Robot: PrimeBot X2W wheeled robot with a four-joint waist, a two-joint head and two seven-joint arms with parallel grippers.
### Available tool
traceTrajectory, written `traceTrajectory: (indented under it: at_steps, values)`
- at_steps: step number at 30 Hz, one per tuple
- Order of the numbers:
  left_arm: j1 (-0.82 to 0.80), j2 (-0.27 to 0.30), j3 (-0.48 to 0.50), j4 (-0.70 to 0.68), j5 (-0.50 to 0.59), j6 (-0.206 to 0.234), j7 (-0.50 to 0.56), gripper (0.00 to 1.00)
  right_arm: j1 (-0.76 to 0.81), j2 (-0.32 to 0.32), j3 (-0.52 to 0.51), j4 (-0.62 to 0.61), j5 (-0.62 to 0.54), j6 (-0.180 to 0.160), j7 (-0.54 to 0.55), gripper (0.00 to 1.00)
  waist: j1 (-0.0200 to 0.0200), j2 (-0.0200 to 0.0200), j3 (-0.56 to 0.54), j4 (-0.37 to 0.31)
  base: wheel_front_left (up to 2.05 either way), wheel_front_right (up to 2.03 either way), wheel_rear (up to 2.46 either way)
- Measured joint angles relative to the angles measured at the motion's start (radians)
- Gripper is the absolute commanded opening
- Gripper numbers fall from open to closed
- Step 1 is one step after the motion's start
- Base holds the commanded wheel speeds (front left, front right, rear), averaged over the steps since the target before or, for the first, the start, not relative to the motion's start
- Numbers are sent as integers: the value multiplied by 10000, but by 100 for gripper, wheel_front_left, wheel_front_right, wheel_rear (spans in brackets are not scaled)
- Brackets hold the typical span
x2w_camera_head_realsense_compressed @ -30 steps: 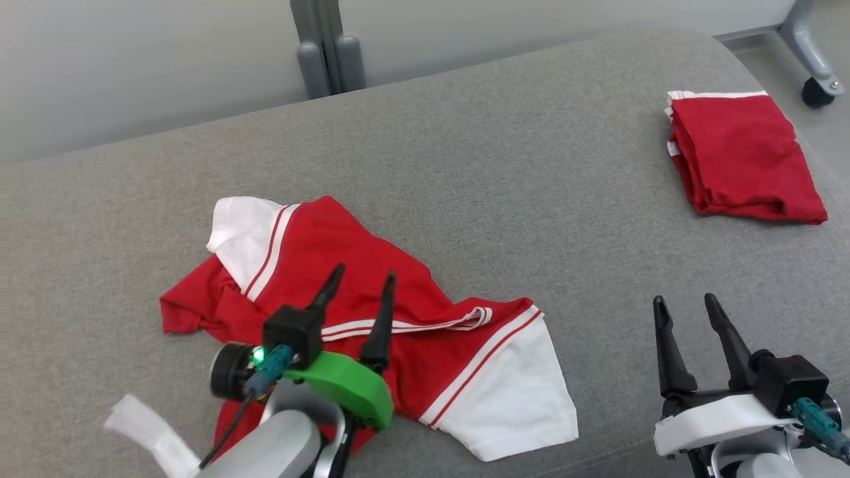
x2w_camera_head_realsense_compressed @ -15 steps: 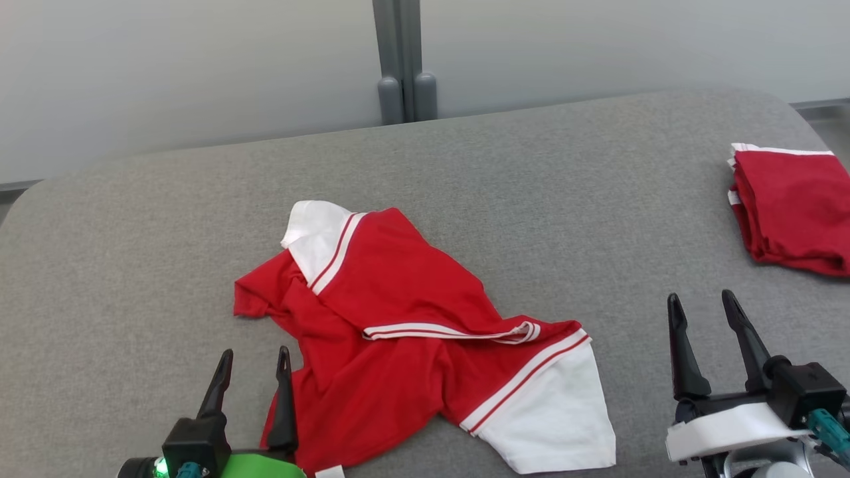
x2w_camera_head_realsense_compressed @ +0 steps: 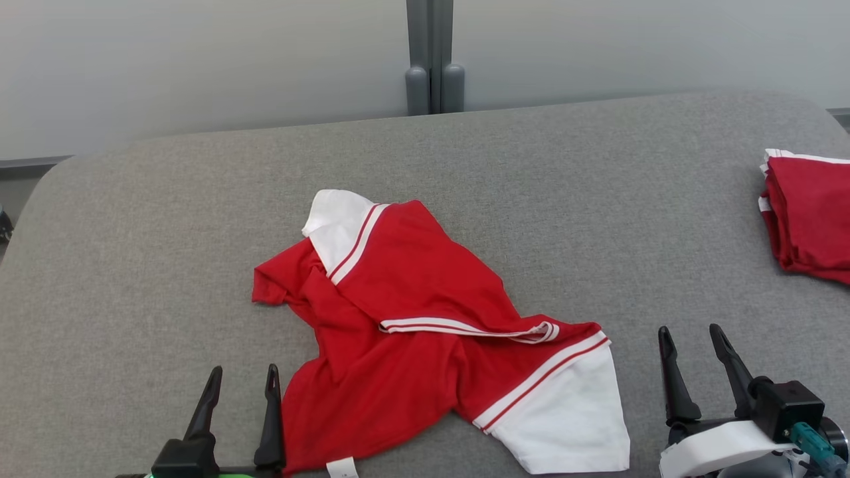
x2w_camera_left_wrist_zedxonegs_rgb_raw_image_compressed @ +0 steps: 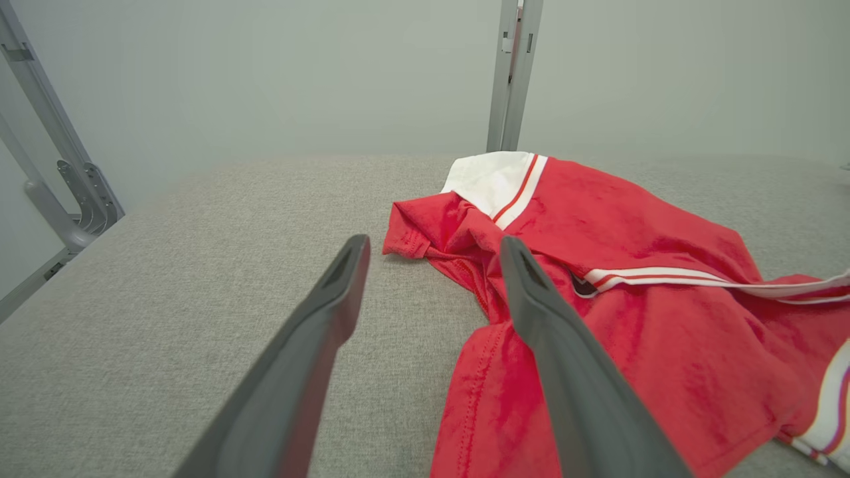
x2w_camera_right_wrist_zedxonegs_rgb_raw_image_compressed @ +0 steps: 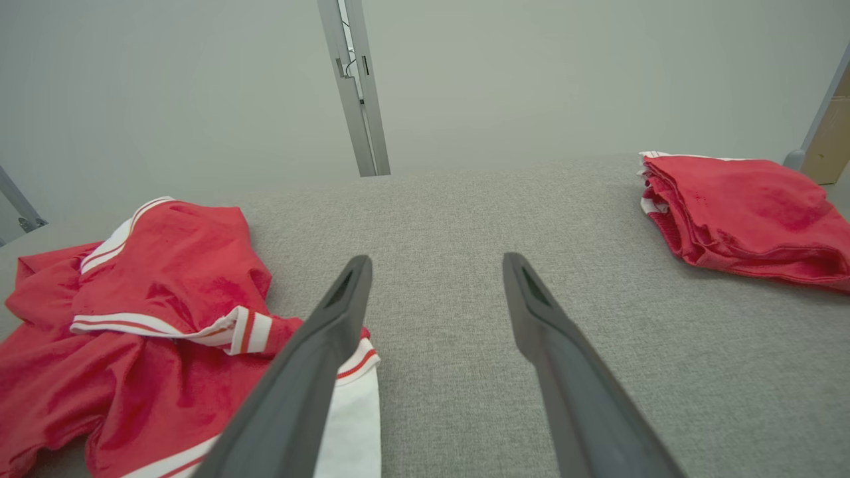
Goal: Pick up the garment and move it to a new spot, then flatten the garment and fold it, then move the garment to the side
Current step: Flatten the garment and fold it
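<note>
Now the grey tabletop (x2w_camera_head_realsense_compressed: 564, 172) carries the crumpled garment (x2w_camera_head_realsense_compressed: 412, 345) at its middle, and a folded pile (x2w_camera_head_realsense_compressed: 810, 219) lies well apart at the right edge. The left end effector (x2w_camera_head_realsense_compressed: 244, 367), just beside the red hem (x2w_camera_head_realsense_compressed: 299, 425), and the right end effector (x2w_camera_head_realsense_compressed: 690, 328), near the white sleeve (x2w_camera_head_realsense_compressed: 571, 411), both stand wide open and empty. We should grip two separate edges and lift evenly.

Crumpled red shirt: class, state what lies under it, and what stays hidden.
The crumpled red shirt lies on the grey tabletop, which shows bare beside it. Its folds cover the tabletop beneath and the shirt's own lower layers.
</note>
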Motion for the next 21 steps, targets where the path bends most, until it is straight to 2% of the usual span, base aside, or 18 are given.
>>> traceTrajectory:
  at_steps: [7, 10, 13, 16, 18, 21]
  values:
    - [123, -366, 786, 217, 500, -589, 0, 100, -130, -4, -2, 61, -33, 0, 0, 100, 0, 0, 2, -27, 0, 0, 0]
    - [124, -470, 1024, 322, 617, -665, 0, 100, -185, 2, 12, -75, -10, 0, 0, 100, 0, 0, -27, -48, 0, 0, 0]
    - [189, -433, 915, 815, 692, -853, 81, 100, -326, -6, 61, -290, 61, 0, 0, 100, 0, 0, -69, -93, 0, 0, 0]
    - [265, -242, 744, 922, 608, -1074, 1388, 100, -319, -13, 458, -161, 88, 0, 96, 100, 0, 0, -102, -149, 0, 0, 0]
    - [299, 58, 734, 485, 610, -1154, 2353, 100, -321, -153, 815, -151, -10, 0, 746, 100, 0, 0, -64, -189, 0, 0, 0]
    - [593, 453, 577, -357, 416, -1386, 4288, 100, -272, -681, 1273, -257, -117, -2, 2276, 100, 0, 0, 34, -234, 0, 0, 0]
